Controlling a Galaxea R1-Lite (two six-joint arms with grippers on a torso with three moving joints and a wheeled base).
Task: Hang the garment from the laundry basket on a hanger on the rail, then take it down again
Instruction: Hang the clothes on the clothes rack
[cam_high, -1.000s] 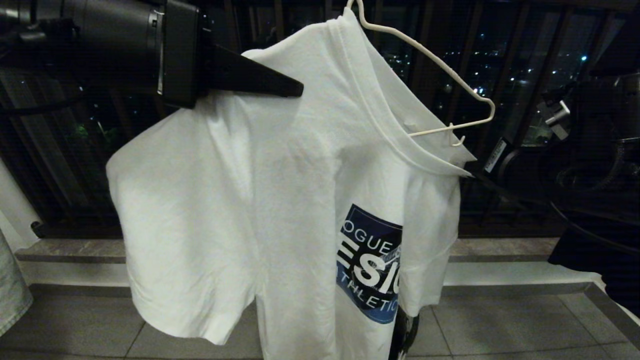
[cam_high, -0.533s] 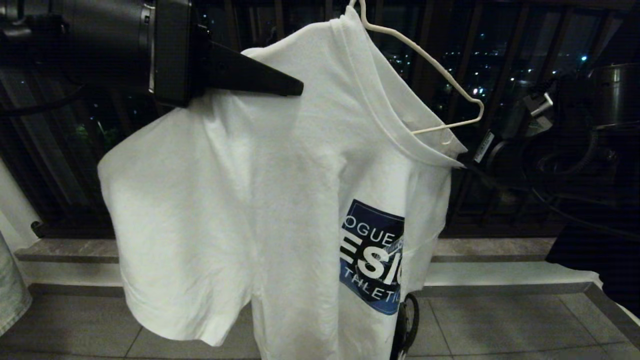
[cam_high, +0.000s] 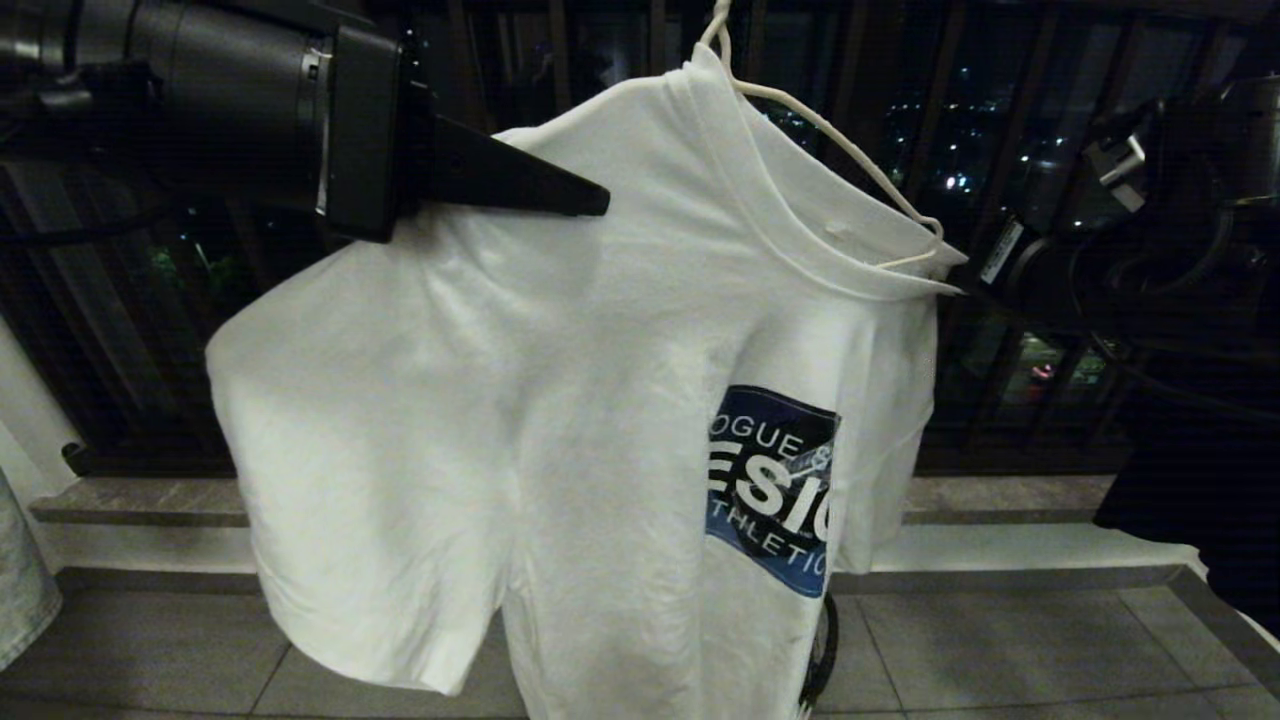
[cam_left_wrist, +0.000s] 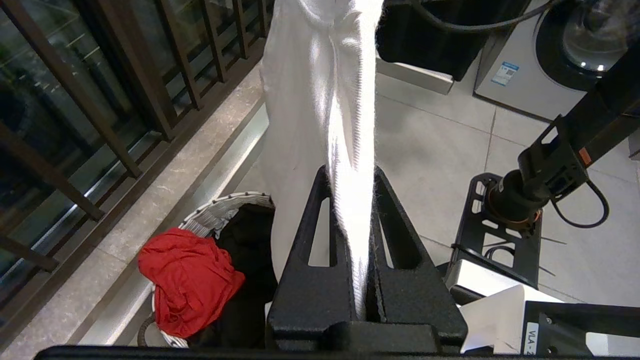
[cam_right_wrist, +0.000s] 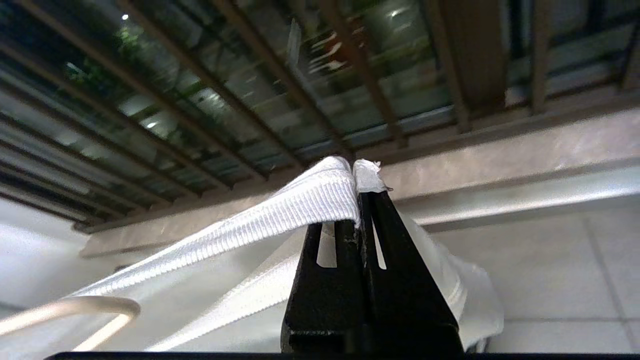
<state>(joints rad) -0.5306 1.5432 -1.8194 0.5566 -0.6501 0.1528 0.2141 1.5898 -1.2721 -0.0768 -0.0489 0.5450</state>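
White cotton, the garment (cam_high: 560, 420) hangs between both arms: the left pincer (cam_left_wrist: 350, 200) is pinched on a fold at one shoulder, and the right pincer (cam_right_wrist: 362, 192) is pressed together on the ribbed collar edge at the far end. The hanger (cam_high: 850, 160) sits partly inside the neck opening, its bare arm just beside the right pincer.

To do this step well, I judge the right pincer should draw the collar outward over the end of that wire arm while the left one keeps the cloth taut, so the shoulder seats without dragging the hanger sideways.

The hanger's hook runs off the top of the head view, so the rail is not visible and I cannot tell whether the hanger hangs from it. The laundry basket (cam_left_wrist: 220, 212) lies below the left pincer, mostly hidden by clothes.
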